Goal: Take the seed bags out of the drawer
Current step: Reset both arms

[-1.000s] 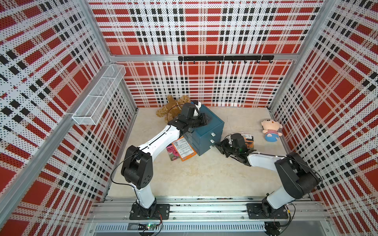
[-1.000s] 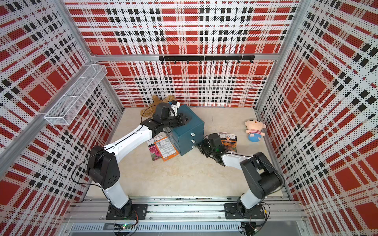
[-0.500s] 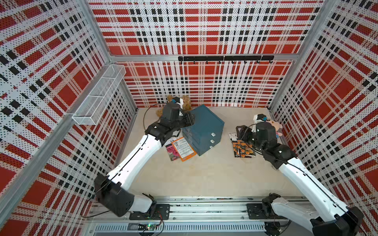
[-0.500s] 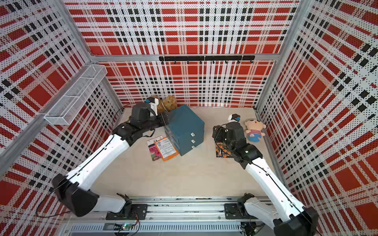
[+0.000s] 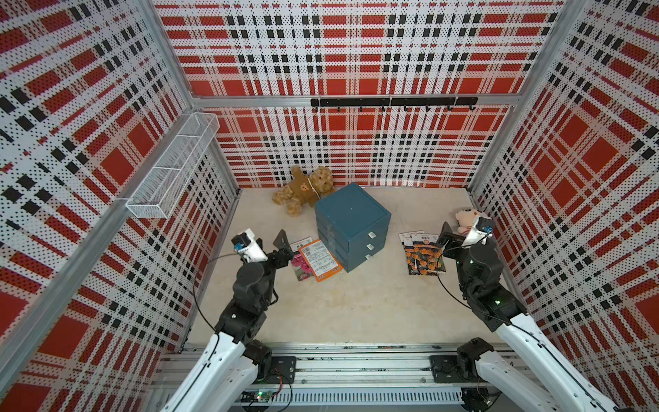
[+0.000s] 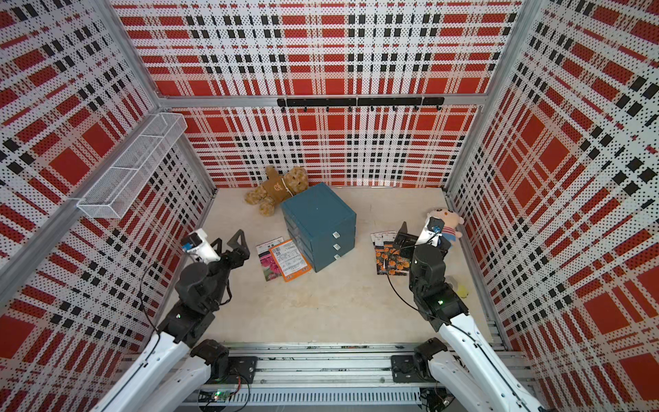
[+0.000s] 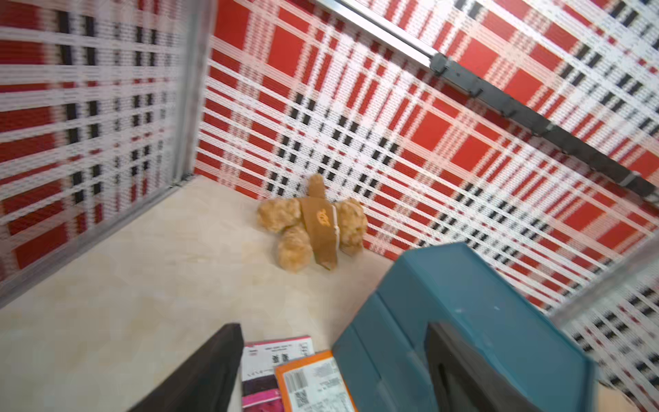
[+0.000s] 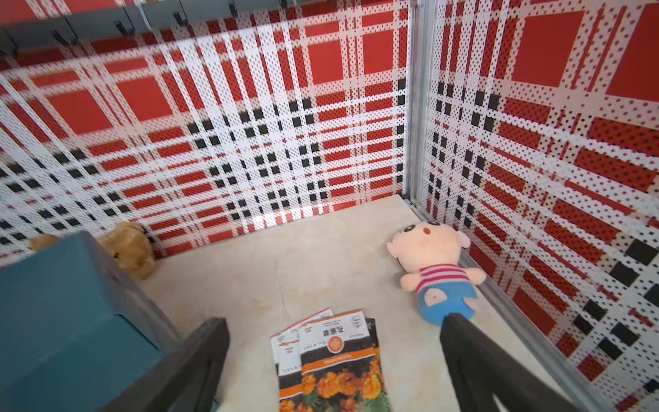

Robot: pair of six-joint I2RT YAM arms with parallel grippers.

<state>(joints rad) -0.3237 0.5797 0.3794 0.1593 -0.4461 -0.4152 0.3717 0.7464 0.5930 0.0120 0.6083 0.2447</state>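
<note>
**Unloading looking all but finished**

In both top views the bags are lying out on the tabletop (image 5: 338, 306) in two groups. A pink-flowered seed bag (image 5: 300, 266) and an orange-bordered seed bag (image 5: 320, 259) with a white label are overlapping just left of the blue drawer cabinet (image 5: 351, 217). The orange-bordered one is sitting right against its base. A pile of orange-flower seed bags (image 5: 424, 255) is lying right of the cabinet, apart from it.

The three drawers (image 5: 360, 246) are showing flush, closed fronts, so it cannot be told whether any bag is waiting inside.

The left gripper (image 5: 271, 246) is hanging at centre-left of the frame, beside the pink bag, with its jaws spread wide and nothing between them. The right gripper (image 5: 445, 242) is hovering at the right edge of the pile, equally wide and empty.

Nothing is being carried. At most a check of the drawers seems to be remaining.
</note>
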